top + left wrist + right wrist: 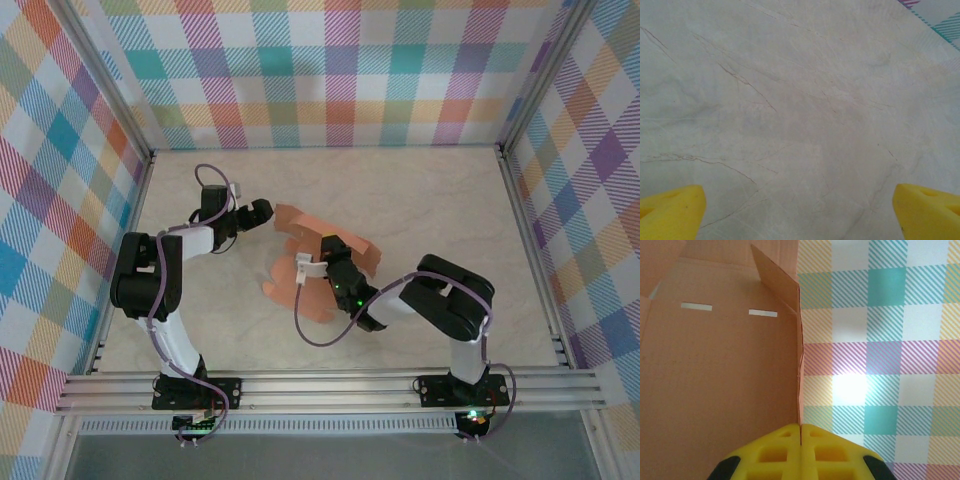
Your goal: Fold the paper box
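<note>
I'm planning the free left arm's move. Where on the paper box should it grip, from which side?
Probably the far-left flap of the paper box, nearest the open left gripper, coming from the left: its thin edge appears lifted off the table, and the right gripper pinches another edge.

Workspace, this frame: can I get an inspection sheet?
Surface: pale marbled table, bare apart from the box.
Job's things: orange box, partly folded, flaps raised, mid-table; two slots show in the right wrist view.
Clutter: nothing seen.
Grippers: left tool open, over bare table left of the box; right tool shut on a box edge.
Cables: purple cables looped along both arms; the right one hangs near the box.
Surroundings: plaid walls, metal rail at the near edge.
</note>
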`<move>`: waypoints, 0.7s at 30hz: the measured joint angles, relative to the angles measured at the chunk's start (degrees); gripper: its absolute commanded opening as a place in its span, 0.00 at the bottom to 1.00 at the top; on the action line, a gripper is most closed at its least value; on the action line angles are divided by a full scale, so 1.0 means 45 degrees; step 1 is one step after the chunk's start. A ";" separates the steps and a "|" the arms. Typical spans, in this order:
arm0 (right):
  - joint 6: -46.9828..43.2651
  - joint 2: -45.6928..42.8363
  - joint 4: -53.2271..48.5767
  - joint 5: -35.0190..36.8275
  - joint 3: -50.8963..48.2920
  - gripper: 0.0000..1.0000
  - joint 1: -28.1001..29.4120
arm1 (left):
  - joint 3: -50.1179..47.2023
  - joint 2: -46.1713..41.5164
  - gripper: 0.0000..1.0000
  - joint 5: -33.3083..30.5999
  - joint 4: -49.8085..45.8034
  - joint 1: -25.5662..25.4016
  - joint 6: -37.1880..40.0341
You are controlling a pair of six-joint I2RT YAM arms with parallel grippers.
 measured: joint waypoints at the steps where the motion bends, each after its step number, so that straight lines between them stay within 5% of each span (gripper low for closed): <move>1: 0.0136 -0.0316 -0.0384 -0.0010 0.0053 0.00 0.0000 | 0.0000 0.0000 0.96 0.0005 0.0000 0.0000 -0.0010; 21: -0.0719 0.0806 0.0699 -0.0194 -0.0015 0.00 0.0000 | 0.0000 0.0005 0.95 -0.0005 -0.0005 0.0112 -0.0291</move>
